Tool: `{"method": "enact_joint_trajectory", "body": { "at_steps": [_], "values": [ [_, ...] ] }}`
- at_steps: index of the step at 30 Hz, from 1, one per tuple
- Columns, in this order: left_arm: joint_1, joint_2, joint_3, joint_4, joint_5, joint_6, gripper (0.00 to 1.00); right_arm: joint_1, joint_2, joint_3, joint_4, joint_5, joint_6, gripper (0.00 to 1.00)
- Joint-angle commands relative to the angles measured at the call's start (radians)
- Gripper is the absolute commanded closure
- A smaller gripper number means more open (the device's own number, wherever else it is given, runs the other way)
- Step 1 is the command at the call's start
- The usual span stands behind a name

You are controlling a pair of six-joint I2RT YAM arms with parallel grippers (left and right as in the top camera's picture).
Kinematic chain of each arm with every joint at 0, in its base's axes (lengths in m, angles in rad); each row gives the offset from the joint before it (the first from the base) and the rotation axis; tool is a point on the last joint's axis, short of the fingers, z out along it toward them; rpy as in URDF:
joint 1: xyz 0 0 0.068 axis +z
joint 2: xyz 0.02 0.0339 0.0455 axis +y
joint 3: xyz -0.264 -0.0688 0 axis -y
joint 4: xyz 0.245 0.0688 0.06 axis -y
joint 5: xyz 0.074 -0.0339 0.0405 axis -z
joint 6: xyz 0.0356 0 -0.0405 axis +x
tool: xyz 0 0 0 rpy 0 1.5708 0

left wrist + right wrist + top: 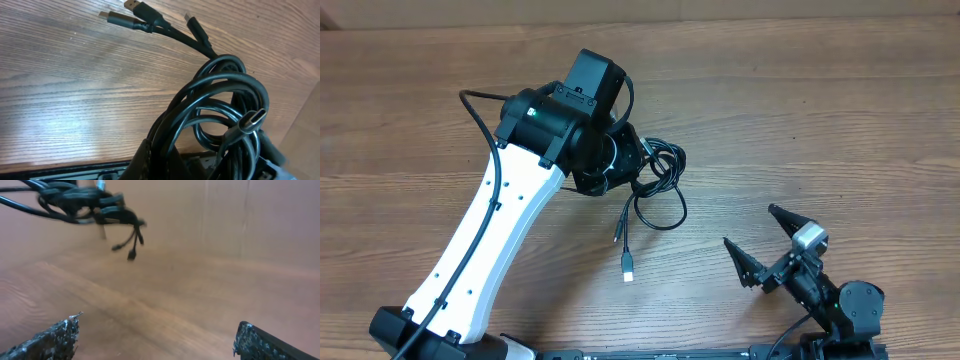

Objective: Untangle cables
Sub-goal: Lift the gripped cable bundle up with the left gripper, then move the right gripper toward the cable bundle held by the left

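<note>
The cables (662,186) are a tangled bunch of thin black cords, with two plug ends (626,262) trailing toward the table's front. My left gripper (160,162) is shut on the bunch, and several strands run between its dark fingers (142,162). Looped cables (220,95) fill the left wrist view, with a silver plug (252,120) near the lens and more plug ends (131,14) hanging above the wood beyond. In the overhead view the left wrist hides the jaws. My right gripper (752,226) is open and empty at the front right, well apart from the cables (85,200).
The wooden table (800,110) runs across the whole view. The white left arm (485,235) slants from the front left corner to the middle. The right arm's base (845,310) sits at the front right edge.
</note>
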Motion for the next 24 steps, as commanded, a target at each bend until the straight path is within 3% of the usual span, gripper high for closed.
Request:
{"method": "enact_joint_trajectory", "body": {
  "at_steps": [1,8,24],
  "values": [
    [-0.001,-0.001,0.007,0.003,0.015,-0.038,0.96,-0.003,-0.009,0.095,-0.048,0.001,0.079,0.00],
    [-0.001,-0.001,0.007,-0.007,0.016,-0.038,0.96,-0.003,0.067,0.317,-0.270,0.081,0.078,0.00],
    [-0.001,-0.001,0.007,0.011,0.041,-0.038,0.96,-0.003,0.608,0.834,-0.677,0.063,0.079,0.00]
  ]
}}
